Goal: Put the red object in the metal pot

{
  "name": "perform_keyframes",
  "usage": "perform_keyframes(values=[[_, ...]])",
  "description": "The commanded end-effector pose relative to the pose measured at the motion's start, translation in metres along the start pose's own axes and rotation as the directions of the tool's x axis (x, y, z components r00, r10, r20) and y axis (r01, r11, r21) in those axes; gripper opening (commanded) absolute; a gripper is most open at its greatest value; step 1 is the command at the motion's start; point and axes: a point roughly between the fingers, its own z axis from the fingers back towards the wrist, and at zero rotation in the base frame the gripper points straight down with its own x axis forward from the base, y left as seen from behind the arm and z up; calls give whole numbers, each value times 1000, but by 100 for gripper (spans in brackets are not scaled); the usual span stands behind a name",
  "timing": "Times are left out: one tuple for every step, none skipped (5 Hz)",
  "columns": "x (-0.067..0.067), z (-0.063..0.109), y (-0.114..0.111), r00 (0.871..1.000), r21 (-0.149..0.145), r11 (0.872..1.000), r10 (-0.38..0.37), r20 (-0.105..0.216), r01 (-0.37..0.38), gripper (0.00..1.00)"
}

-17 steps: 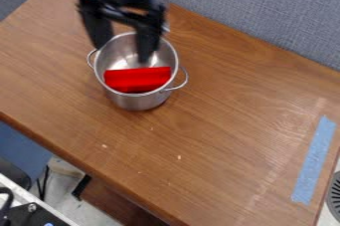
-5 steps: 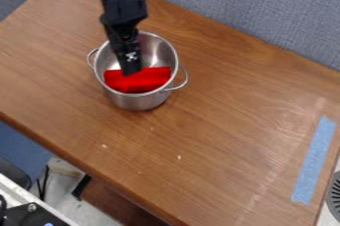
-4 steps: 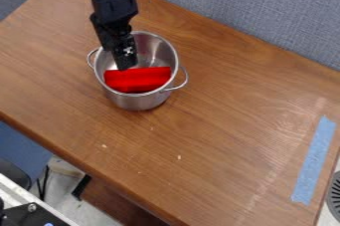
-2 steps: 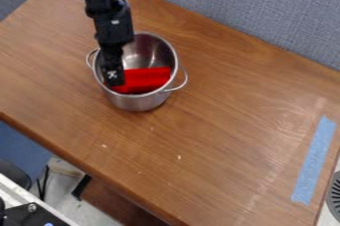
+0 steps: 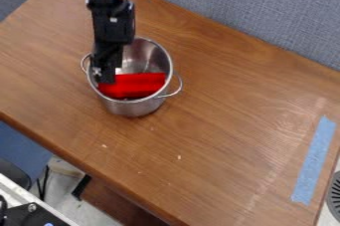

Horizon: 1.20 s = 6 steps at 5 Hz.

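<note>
The metal pot [image 5: 149, 103] stands on the left part of the wooden table [image 5: 233, 120]. Inside it lies the red object [image 5: 139, 86], flat side up and tilted a little. My gripper [image 5: 106, 73] comes down from above at the pot's left side, its dark fingers [image 5: 111, 67] reaching over the rim by the red object's left end. The fingers look close together, but whether they clamp the rim, the red object or nothing is hidden by the arm.
A strip of blue tape [image 5: 313, 160] lies near the table's right edge. A grey wall [image 5: 265, 11] runs behind the table. The table's front edge [image 5: 80, 160] drops off to the floor at the lower left.
The gripper has come down to the pot's left rim and its fingers have narrowed. The pot, with the red object inside, has shifted slightly toward the front left.
</note>
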Motion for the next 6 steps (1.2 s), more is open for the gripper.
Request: perform_keyframes(values=[[5, 14, 29, 994, 59, 993, 103, 17, -104, 0], [10, 18, 55, 975, 69, 973, 218, 36, -220, 0], [17, 23, 78, 945, 93, 940, 326, 39, -328, 0], [34, 48, 47, 886, 135, 876, 458, 68, -463, 100], [68, 71, 24, 788, 169, 770, 607, 101, -615, 0], [90, 57, 31, 673, 156, 655, 727, 136, -739, 0]])
